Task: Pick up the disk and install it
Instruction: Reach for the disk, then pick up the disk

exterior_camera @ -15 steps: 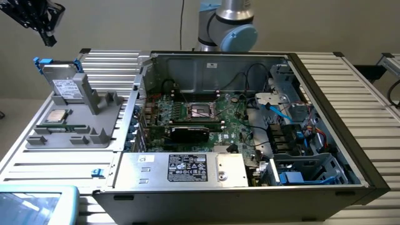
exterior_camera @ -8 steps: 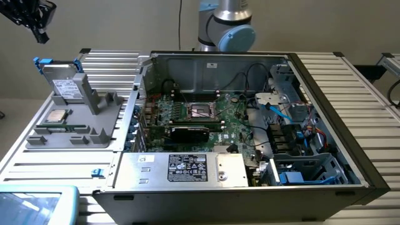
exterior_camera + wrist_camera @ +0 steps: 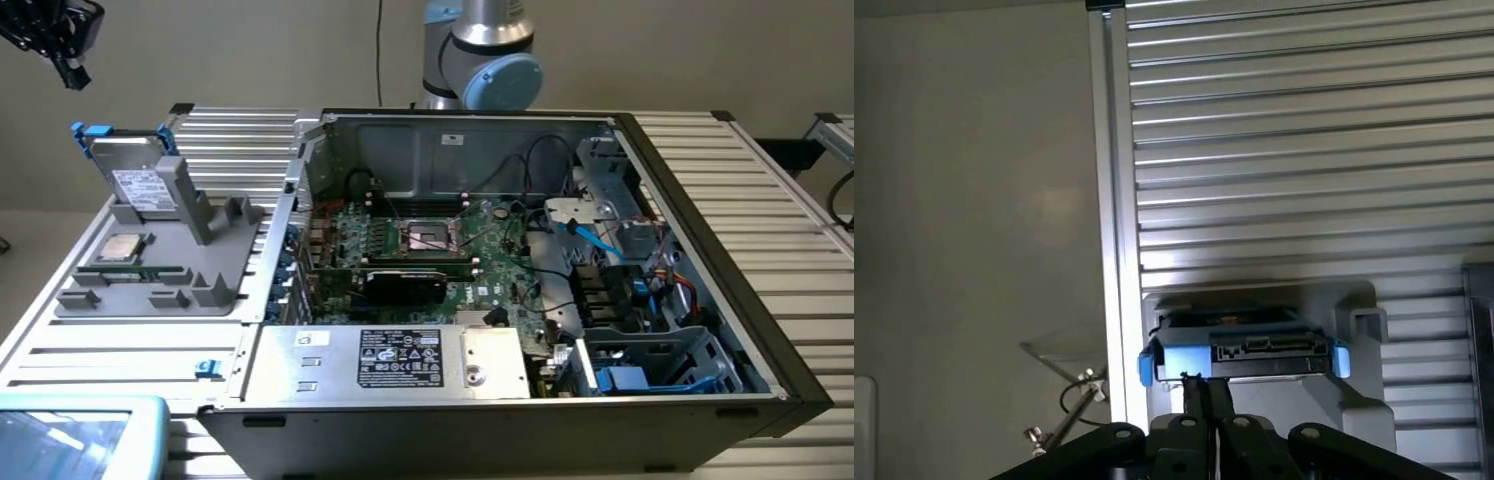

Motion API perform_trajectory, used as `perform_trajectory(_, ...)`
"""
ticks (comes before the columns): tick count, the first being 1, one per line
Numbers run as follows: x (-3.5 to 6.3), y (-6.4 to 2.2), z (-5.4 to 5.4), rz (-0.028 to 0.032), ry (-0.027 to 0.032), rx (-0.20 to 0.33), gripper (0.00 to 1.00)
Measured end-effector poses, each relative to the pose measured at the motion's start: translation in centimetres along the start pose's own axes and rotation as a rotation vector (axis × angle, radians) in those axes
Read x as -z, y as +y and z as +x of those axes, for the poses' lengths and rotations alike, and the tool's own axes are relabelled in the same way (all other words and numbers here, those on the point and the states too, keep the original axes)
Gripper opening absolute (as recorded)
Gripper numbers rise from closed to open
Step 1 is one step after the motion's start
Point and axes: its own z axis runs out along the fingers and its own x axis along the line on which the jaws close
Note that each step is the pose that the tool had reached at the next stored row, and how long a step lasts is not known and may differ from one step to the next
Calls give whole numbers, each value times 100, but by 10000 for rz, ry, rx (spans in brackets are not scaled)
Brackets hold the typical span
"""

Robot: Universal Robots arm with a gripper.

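The disk stands on edge in a grey holder on the exterior view's left, its white label and blue rails showing. My gripper hangs high above it, near that view's upper left corner, well apart from it. In the wrist view I look down on the disk's top edge with its connector and blue tabs. The gripper is shut, its black fingers pressed together and holding nothing, their tips lined up just short of the disk.
An open computer case with its motherboard lies in the middle of the slatted table. A small square processor chip rests on the holder. A silver box with a black-and-white label sits at the case's front. A pale blue-framed touchscreen is at the lower left.
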Motion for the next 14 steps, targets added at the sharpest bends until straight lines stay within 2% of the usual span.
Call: perform_trajectory(14, 0, 0, 0, 0, 1, 0, 11)
